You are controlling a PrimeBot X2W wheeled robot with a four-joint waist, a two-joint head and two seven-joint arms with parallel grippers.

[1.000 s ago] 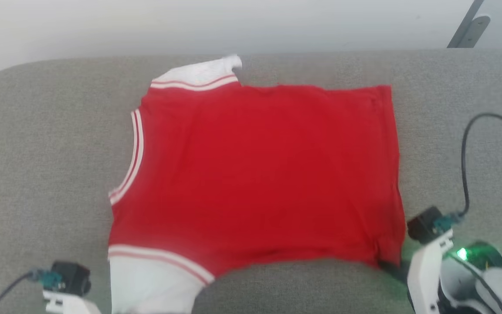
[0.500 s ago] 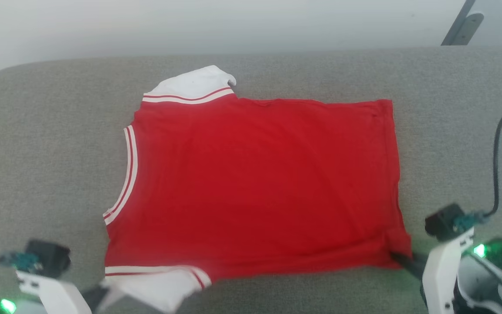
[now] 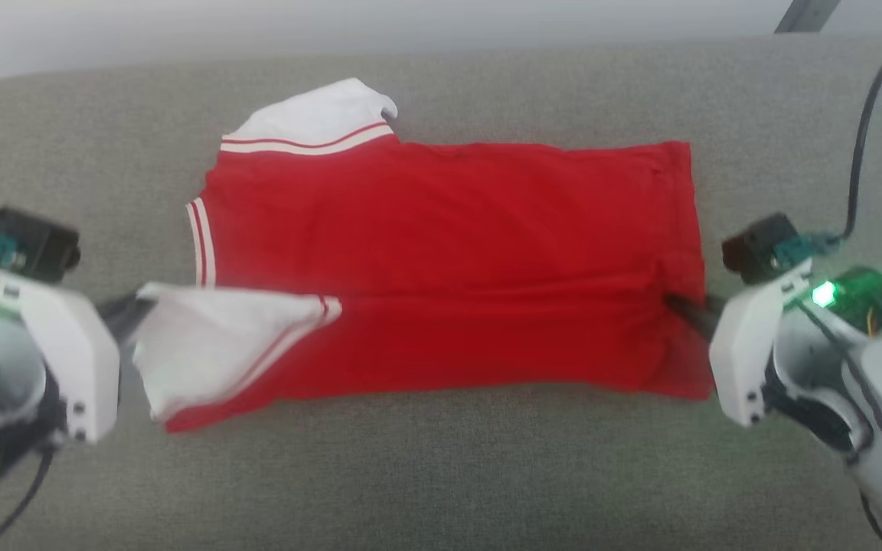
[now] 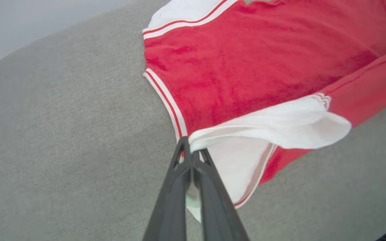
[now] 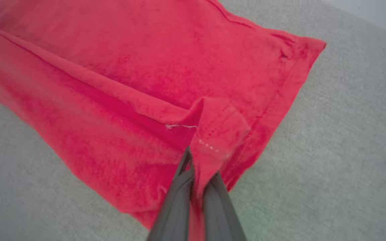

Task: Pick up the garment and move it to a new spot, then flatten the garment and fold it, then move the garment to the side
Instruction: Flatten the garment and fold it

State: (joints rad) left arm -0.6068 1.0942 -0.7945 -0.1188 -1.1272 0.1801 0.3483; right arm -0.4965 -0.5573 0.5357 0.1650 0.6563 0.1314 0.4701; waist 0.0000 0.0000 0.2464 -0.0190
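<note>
Garment lies spread across the middle of the grey cushion, plain red side up, with the collar end toward 9 o'clock and the hem toward 3 o'clock in the head view. The left gripper is clamped on the white near sleeve at 9 o'clock. The right gripper is pinched tight on the hem corner at 3 o'clock, red cloth bunched between its fingers. Together they hold the 6 o'clock long edge raised and doubled toward 12 o'clock, so I judge relocating and flattening done and the first lengthwise fold about half made. That edge has yet to be laid down and smoothed, probably folded again, then shifted aside. The far sleeve juts out at 11 o'clock.
</note>
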